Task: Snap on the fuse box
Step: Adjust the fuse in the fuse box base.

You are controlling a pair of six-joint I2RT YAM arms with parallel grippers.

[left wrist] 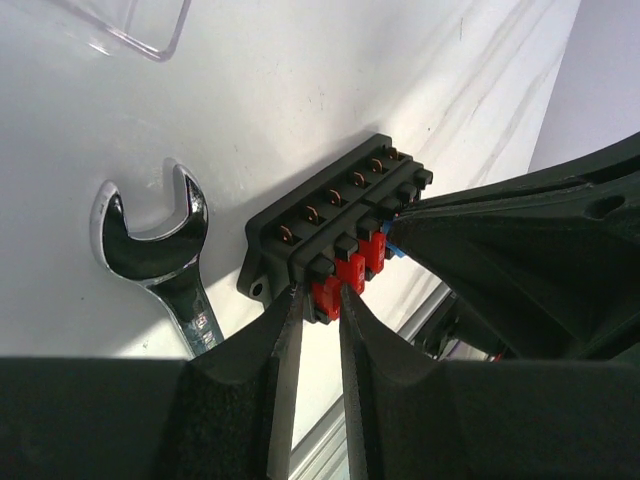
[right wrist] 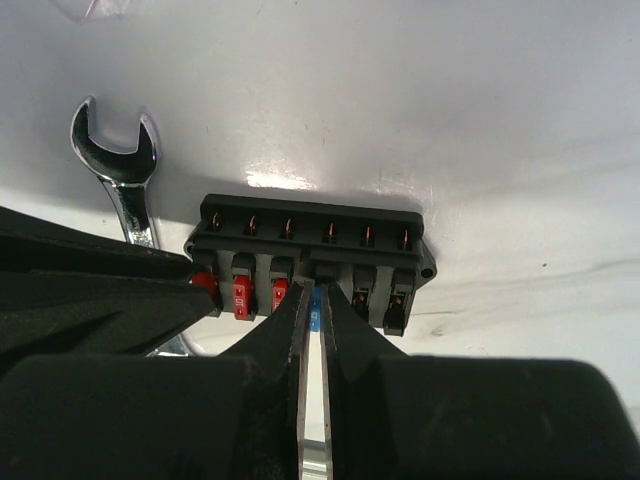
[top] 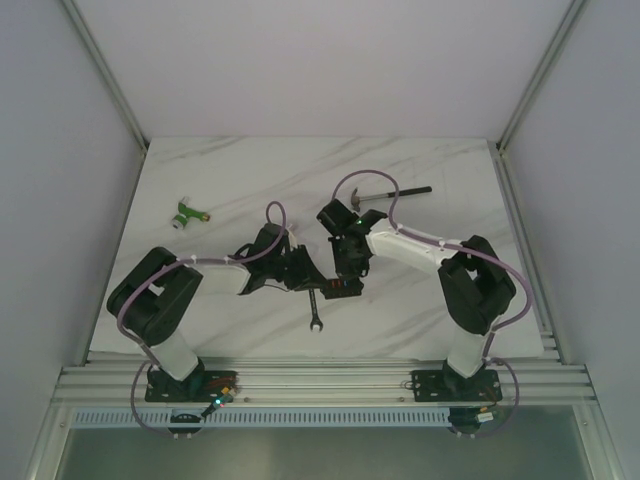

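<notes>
The black fuse box point(left wrist: 335, 215) lies on the white table beside a wrench, with red fuses in one end of its row of slots. My left gripper point(left wrist: 322, 292) is shut across that end, its fingertips on either side of a red fuse. My right gripper point(right wrist: 316, 292) is shut on a blue fuse point(right wrist: 316, 305) in the middle of the fuse box point(right wrist: 315, 222). From above, both grippers meet at the fuse box point(top: 338, 287). The clear cover point(left wrist: 140, 25) lies apart on the table, only a corner of it showing.
A steel wrench point(top: 314, 310) lies just left of the box, its open end point(left wrist: 150, 235) pointing away from the box. A hammer point(top: 385, 195) rests behind the right arm. A green-and-white connector point(top: 187, 213) sits at the far left.
</notes>
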